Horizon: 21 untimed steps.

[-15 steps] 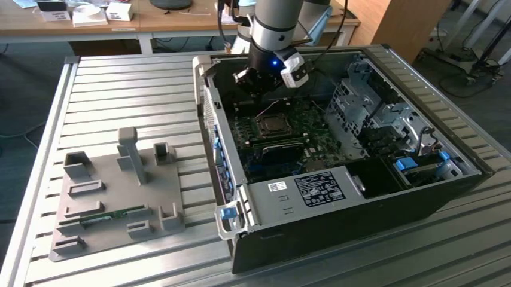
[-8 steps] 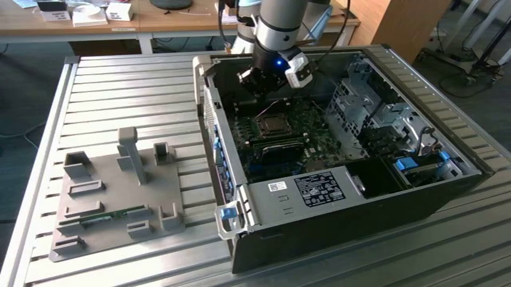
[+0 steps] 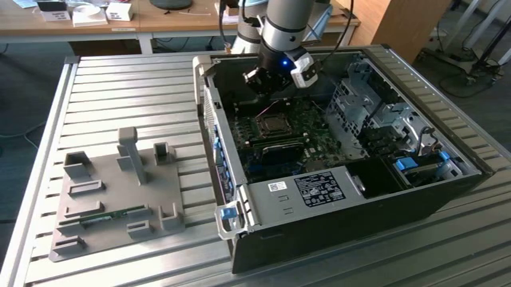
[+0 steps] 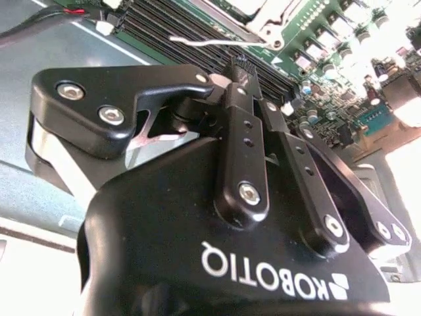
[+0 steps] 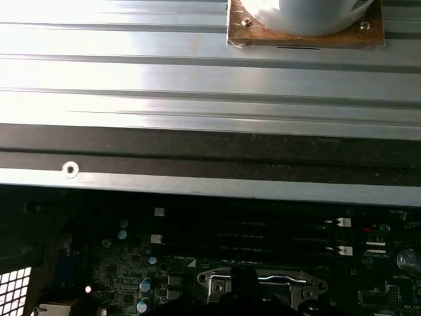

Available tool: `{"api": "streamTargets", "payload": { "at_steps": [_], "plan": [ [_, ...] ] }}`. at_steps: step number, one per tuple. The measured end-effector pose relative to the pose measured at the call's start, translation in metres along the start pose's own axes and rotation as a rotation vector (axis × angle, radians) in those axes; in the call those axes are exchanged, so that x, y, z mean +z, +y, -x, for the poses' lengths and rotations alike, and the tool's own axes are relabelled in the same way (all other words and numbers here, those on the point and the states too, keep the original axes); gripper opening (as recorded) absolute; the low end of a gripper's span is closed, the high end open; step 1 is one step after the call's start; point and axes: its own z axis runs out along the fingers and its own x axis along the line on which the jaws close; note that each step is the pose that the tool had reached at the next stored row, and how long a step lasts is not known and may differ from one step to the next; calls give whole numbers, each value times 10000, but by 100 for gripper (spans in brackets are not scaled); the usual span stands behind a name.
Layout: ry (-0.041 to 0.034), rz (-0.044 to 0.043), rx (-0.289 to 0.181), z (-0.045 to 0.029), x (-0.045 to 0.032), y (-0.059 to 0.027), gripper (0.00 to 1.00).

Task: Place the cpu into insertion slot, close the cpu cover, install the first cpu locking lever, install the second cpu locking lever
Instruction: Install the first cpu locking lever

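Quick status on this one. The gripper [image 4: 238, 66] hangs over the motherboard [image 3: 319, 134], toward the far side of the open computer case [image 3: 343, 197]. The case sits on the slatted table [image 3: 119, 89], over on the exterior view's right. In the second wrist view its fingers [image 4: 242, 131] are pressed together at the tips with nothing visible between them, so it's carrying nothing.

The insertion slot [image 3: 259, 128] sits on the board a bit nearer than the gripper, right beside the memory slots [image 4: 171, 26]. The grey square in the middle of it looks like the cpu [image 3: 273, 124] already seated, so step one seems done. The cpu cover [image 4: 276, 27] appears to be lying flat over the socket instead of standing up, so that's probably closed too.

The levers are the unfinished bit. A thin bright locking lever [image 4: 204, 42] stands raised from the socket's corner, out over the memory slots, close to the fingertips. Honestly, it isn't hooked under its catch yet. So my read is chip in, cover down, lever work not finished.
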Motion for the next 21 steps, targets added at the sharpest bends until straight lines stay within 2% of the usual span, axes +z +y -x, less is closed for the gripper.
{"api": "streamTargets", "payload": {
  "at_steps": [7, 11, 21],
  "plan": [
    [-22, 15, 114, 34, 86, -15, 11],
    [-60, 10, 309, 45, 107, -2, 11],
    [-84, 6, 432, 83, 141, 43, 11]
  ]
}}
